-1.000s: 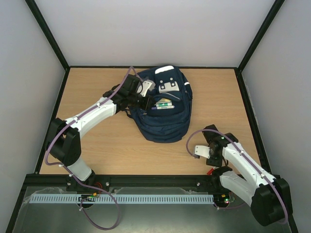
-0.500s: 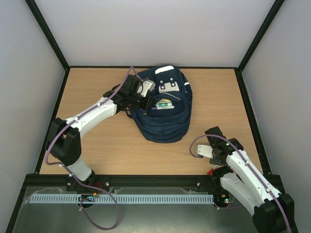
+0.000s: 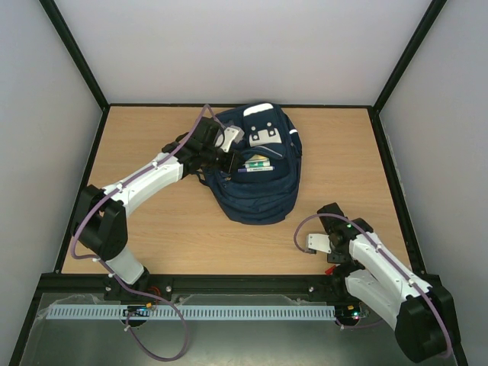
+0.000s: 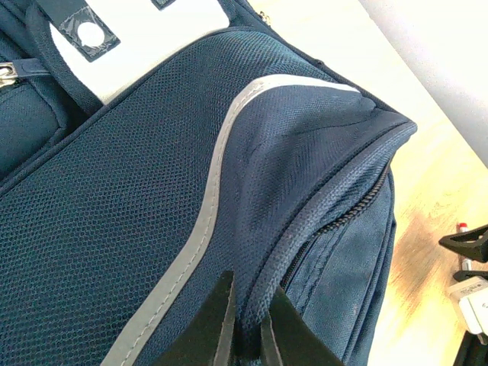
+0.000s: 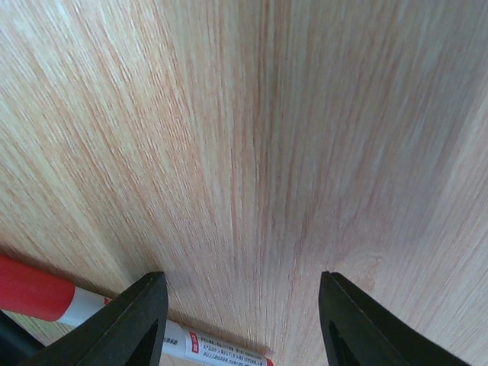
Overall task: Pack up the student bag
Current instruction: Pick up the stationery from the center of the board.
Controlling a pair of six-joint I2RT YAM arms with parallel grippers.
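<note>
The navy student bag lies flat at the table's middle back. Its front pocket is open, with a green and white item showing inside. My left gripper is at the bag's left side. In the left wrist view this gripper is shut on the bag's zipper edge. My right gripper points down near the front right edge. In the right wrist view it is open above bare wood, with a red and white marker lying between its fingertips, near the left one.
The marker's red end shows by the table's near edge at the right arm's base. Black frame rails and grey walls border the wooden table.
My right arm has drawn back toward the near edge and its gripper now hangs over the marker. The left arm and the bag have not moved.
</note>
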